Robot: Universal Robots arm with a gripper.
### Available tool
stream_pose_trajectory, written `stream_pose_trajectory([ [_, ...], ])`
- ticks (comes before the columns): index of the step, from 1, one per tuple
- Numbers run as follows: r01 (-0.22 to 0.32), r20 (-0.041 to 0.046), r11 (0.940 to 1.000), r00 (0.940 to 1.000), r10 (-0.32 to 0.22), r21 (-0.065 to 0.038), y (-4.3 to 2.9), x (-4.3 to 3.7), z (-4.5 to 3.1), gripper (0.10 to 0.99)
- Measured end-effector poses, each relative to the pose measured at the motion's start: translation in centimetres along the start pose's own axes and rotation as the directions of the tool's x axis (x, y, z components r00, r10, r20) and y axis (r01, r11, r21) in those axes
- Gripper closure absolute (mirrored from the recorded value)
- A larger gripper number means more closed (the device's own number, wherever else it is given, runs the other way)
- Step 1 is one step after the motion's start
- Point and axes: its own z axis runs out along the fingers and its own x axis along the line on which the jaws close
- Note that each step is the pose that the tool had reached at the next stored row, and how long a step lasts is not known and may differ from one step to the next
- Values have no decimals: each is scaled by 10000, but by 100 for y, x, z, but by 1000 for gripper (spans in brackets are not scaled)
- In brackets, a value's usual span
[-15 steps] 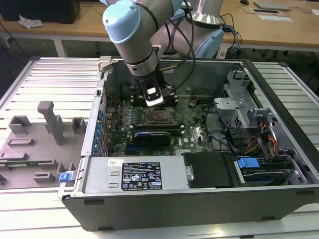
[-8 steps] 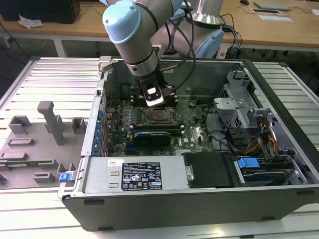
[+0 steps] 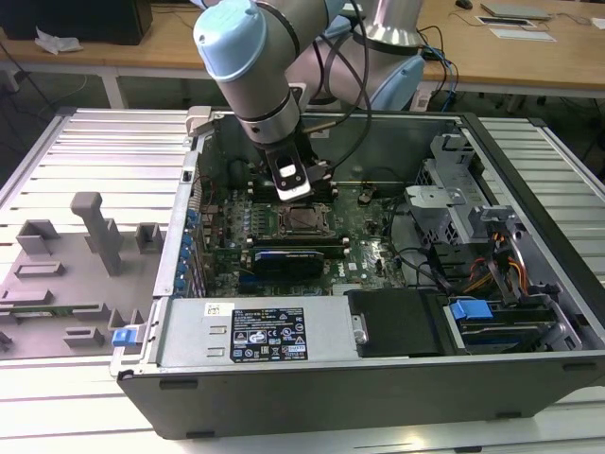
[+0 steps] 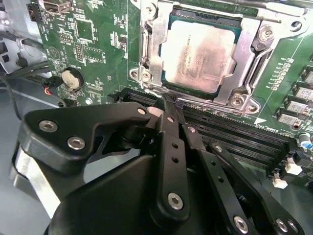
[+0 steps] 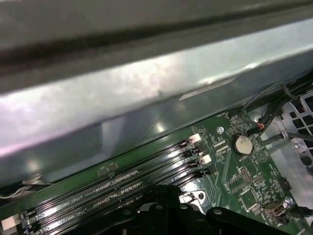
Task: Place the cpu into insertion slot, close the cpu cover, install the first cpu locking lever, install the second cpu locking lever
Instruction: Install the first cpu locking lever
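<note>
The cpu sits in the insertion slot, the cpu cover down over it; the claw, fingers together, is at the slot's edge beside the memory slots

There is one open computer case, one robot arm and one gripper. On the board there is one cpu, one cpu cover, two rows of long memory slots and one round coin battery. One grey fixture tray lies at the exterior view's left.
</note>
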Motion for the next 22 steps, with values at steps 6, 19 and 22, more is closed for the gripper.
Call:
stream_pose_trajectory([
  [6, 24, 25, 10000, 10000, -24, 66, 21, -17, -62, 980],
  [19, 288, -10, 9945, 9996, -289, 1007, 37, -31, -102, 980],
  [22, 227, -435, 9933, 9989, -179, 1132, 42, -52, -93, 980],
])
